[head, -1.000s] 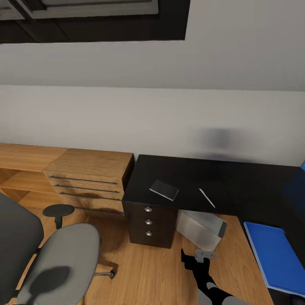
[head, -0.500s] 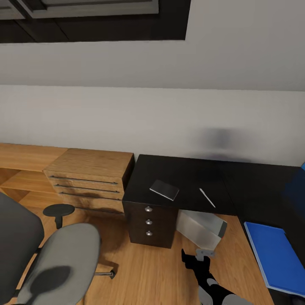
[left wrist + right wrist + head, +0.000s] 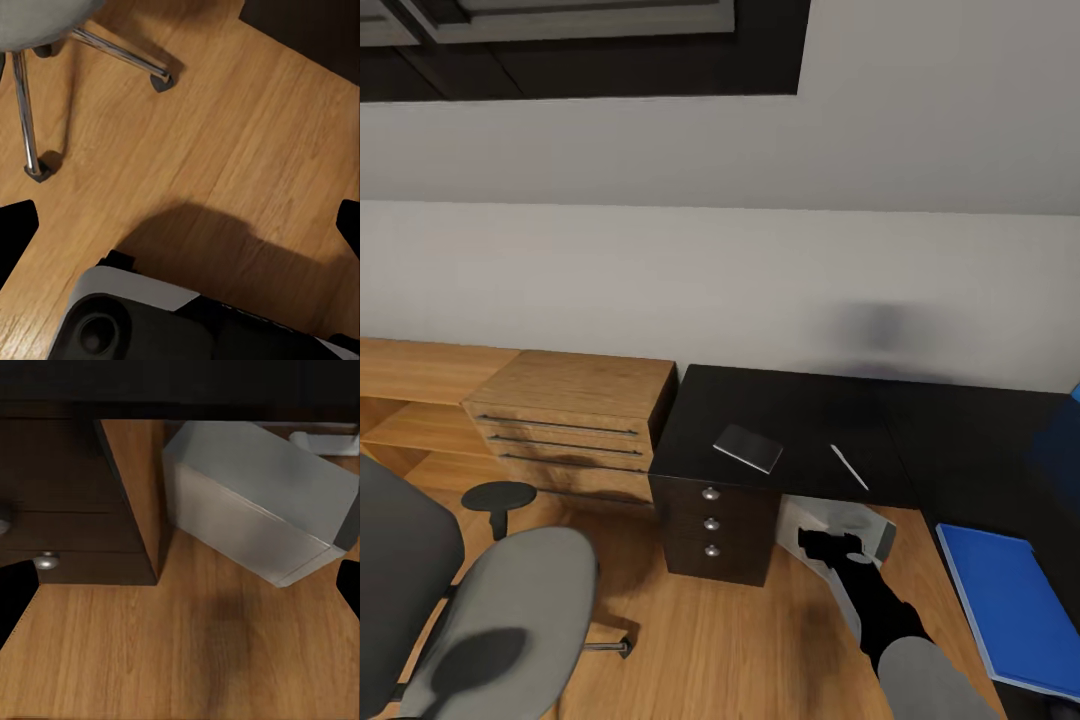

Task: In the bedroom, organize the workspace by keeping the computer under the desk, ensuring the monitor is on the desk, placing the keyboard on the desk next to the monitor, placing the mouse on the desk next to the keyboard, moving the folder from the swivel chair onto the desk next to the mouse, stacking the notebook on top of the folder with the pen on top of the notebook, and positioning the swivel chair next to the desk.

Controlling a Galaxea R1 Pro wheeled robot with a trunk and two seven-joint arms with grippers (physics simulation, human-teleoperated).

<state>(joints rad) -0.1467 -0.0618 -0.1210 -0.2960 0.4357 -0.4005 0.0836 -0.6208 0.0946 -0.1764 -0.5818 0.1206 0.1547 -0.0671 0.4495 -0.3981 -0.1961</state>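
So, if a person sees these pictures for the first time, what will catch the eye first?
Probably the bright blue folder lying on the right wing of the black L-shaped desk, the strongest colour in the head view. Next comes the right gripper, reaching toward the light grey computer, which lies tilted on the floor under the desk. The grey swivel chair stands large at the lower left, apart from the desk.
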